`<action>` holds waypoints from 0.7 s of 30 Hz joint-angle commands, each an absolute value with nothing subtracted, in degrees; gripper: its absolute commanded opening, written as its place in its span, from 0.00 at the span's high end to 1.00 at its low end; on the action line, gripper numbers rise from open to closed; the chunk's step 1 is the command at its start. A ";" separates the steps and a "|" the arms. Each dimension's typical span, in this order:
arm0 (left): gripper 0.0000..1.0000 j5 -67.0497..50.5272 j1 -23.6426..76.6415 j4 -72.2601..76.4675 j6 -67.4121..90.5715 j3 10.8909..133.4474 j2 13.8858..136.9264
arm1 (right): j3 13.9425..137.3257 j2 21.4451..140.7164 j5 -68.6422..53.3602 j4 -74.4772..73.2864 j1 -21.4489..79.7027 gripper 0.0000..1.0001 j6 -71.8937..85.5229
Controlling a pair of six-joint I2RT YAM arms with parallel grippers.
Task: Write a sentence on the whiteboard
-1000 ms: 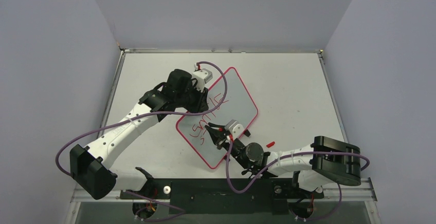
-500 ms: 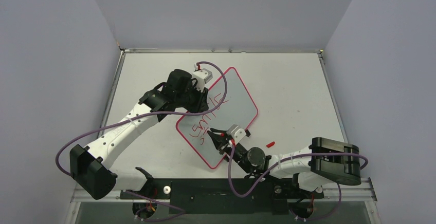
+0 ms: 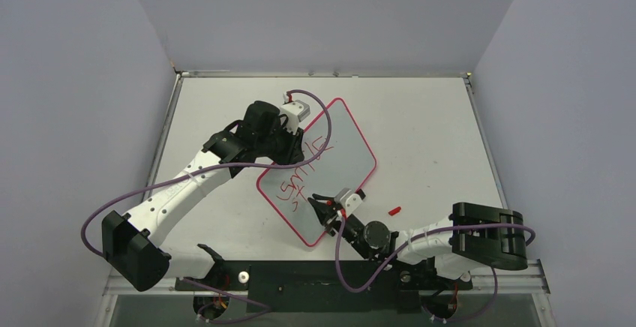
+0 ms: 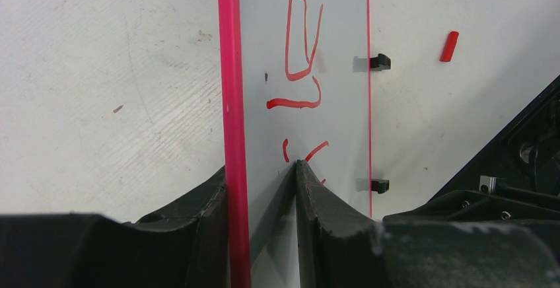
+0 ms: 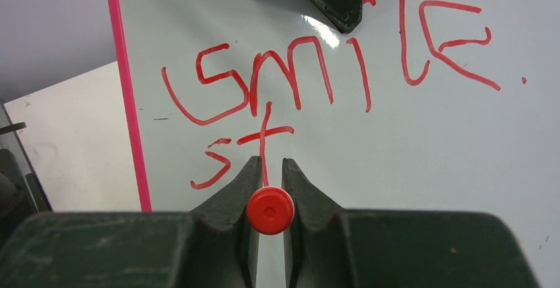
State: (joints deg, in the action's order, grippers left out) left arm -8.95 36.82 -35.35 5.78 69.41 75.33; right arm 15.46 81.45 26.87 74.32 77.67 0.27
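Pale table (image 3: 435,132); on the whiteboard (image 3: 341,143) I find the sentence (image 5: 264,90) at "Smile st", rest unwritten. Right gripper (image 5: 271,164) pinches marker (image 5: 271,210); left gripper (image 4: 261,169) clamps board edge.

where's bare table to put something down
Widest bare patch: table right of the whiteboard, out to the back and right walls, only a small red cap near its front. Crowded: the board's left edge, clamped by the left gripper, and its near corner, where the right gripper holds a marker.
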 commanded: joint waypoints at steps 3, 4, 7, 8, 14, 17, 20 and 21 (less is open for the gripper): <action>1.00 -1.49 37.35 -37.33 -1.70 67.99 75.37 | 17.16 82.05 28.78 73.76 77.76 1.00 -2.59; 1.00 -1.49 37.35 -37.30 -1.70 67.96 75.40 | 18.13 82.32 28.75 73.37 77.73 1.00 -3.86; 1.00 -1.45 37.31 -37.34 -1.67 67.88 75.34 | 20.23 82.71 28.71 72.10 76.98 1.00 -6.15; 1.00 -1.43 37.32 -37.28 -1.67 67.91 75.22 | 21.29 82.77 28.67 71.31 76.77 1.00 -7.29; 1.00 -1.40 37.31 -37.27 -1.71 67.90 75.07 | 25.46 78.91 27.95 63.88 76.78 1.00 -13.07; 1.00 -1.32 37.35 -37.28 -1.68 67.86 74.92 | 25.43 75.03 27.77 61.23 77.25 1.00 -13.22; 1.00 -1.37 37.31 -37.27 -1.69 67.89 74.92 | 24.05 72.81 28.05 60.15 77.28 1.00 -11.74; 1.00 -1.39 37.33 -37.27 -1.76 67.87 74.94 | 23.67 72.32 28.22 60.61 77.22 1.00 -10.96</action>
